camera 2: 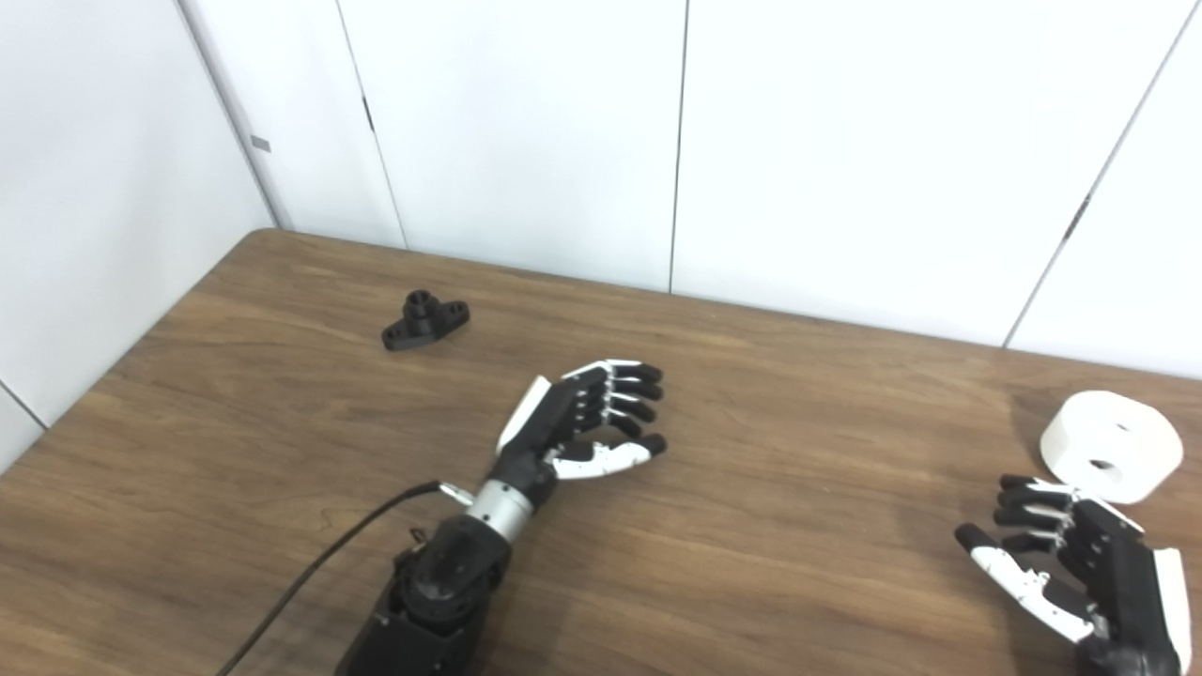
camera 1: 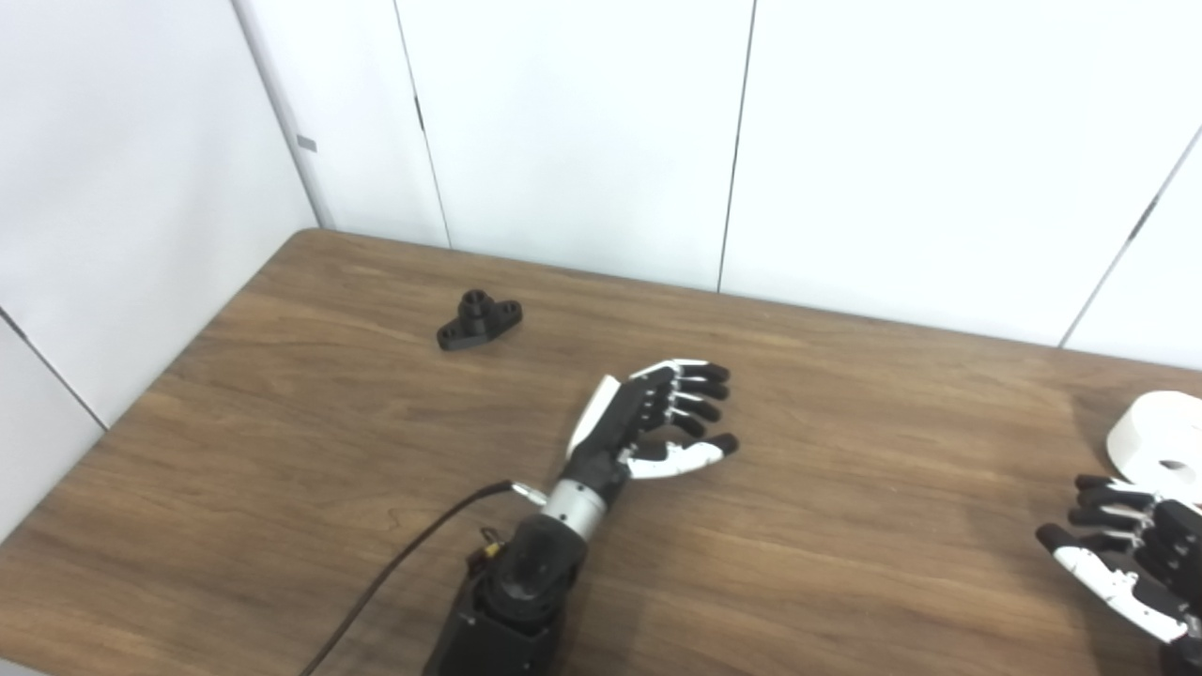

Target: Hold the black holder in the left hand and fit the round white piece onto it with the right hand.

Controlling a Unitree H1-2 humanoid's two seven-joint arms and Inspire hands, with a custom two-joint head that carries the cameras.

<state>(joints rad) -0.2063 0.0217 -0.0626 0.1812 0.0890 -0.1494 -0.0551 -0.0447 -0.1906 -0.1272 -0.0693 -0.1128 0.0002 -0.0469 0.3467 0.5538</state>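
White wall panels behind; wood-grain table point(camera 2: 282, 526) matte, brown. Black holder point(camera 2: 424, 321) lies flat far-left of left hand point(camera 2: 582, 422): matte, flanged base, short hub upright, untouched. Left hand empty, fingers loosely spread, palm sideways, likely staged before reach. Round white piece point(camera 2: 1111, 445), smooth thick disc with centre hole, far right of left hand. Right hand point(camera 2: 1061, 549) just beside it, fingers apart, holding nothing.

1. The small black flanged holder point(camera 2: 424, 320) lies on the brown wooden desk point(camera 2: 798, 394), far left.
2. The round white piece with a centre hole point(camera 2: 1111, 445) lies far right, well apart from it.
3. The left hand point(camera 2: 587, 420) is mid-desk, between them.
4. The right hand point(camera 2: 1061, 554) is just before the white piece.
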